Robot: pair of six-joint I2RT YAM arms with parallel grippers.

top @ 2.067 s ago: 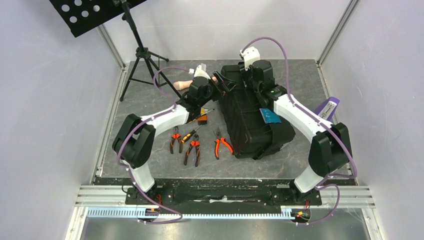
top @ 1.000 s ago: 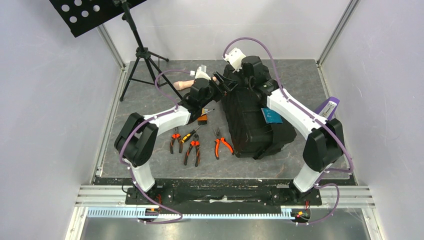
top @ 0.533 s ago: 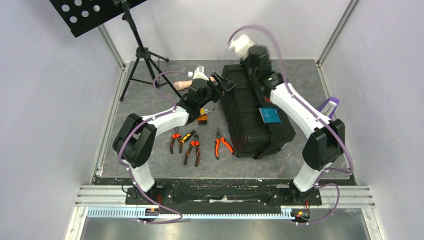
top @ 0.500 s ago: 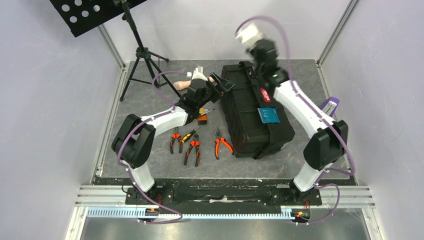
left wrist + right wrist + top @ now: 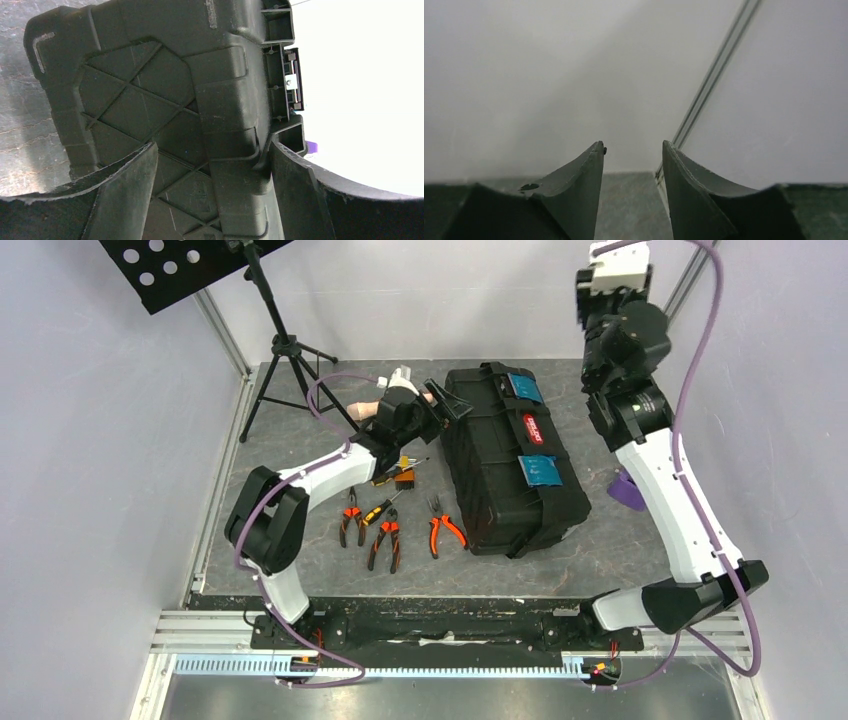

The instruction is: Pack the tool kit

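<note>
A black tripod stand [image 5: 285,350] occupies the far left corner of the desk [image 5: 300,460]. Three pairs of orange-and-black pliers [image 5: 386,540] lie on the desk just left of the toolbox [image 5: 500,480], with a screwdriver [image 5: 381,508] among them. The left tool [image 5: 213,150] sits at the toolbox's far left corner. Its fingers [image 5: 125,195] are spread with a ribbed wall section between them, and whether they clamp it cannot be determined. The toolbox rests diagonally at desk centre, blue latches [image 5: 540,470] and red-labelled handle [image 5: 531,428] facing up. The right tool [image 5: 633,145] is raised high above the far right corner, released, fingers apart and gripping nothing. A purple object [image 5: 628,490] lies right of the toolbox.
</note>
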